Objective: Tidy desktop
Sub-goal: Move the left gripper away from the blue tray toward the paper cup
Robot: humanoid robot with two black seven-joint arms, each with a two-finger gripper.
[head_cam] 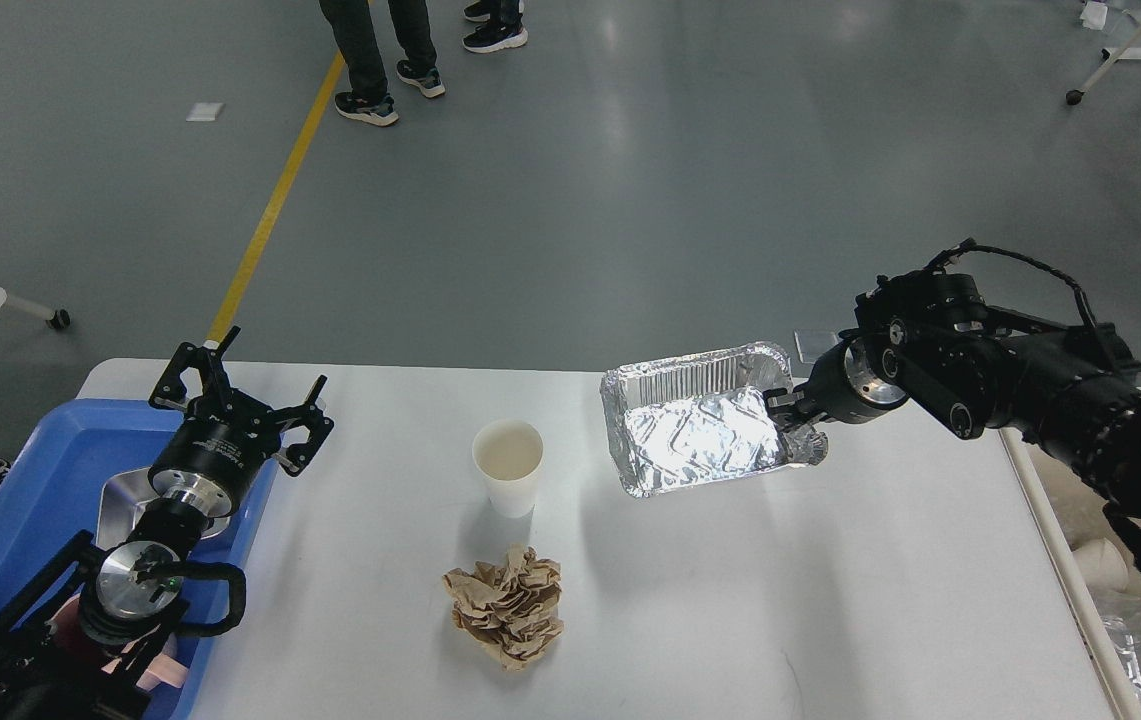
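The desktop (830,600) is a white-grey tabletop. On it stand a white paper cup (508,466) near the middle and a crumpled brown paper ball (506,604) in front of the cup. My right gripper (792,412) is shut on the right rim of a silver foil tray (695,420) and holds it tilted just above the back right of the desktop. My left gripper (242,392) is open and empty above the far right edge of the blue plastic tray (20,490).
The blue tray at the left holds a metal dish (125,505) and other items under my left arm. A bin with foil and a white cup (1110,565) sits off the table's right edge. People's legs (375,60) stand far behind.
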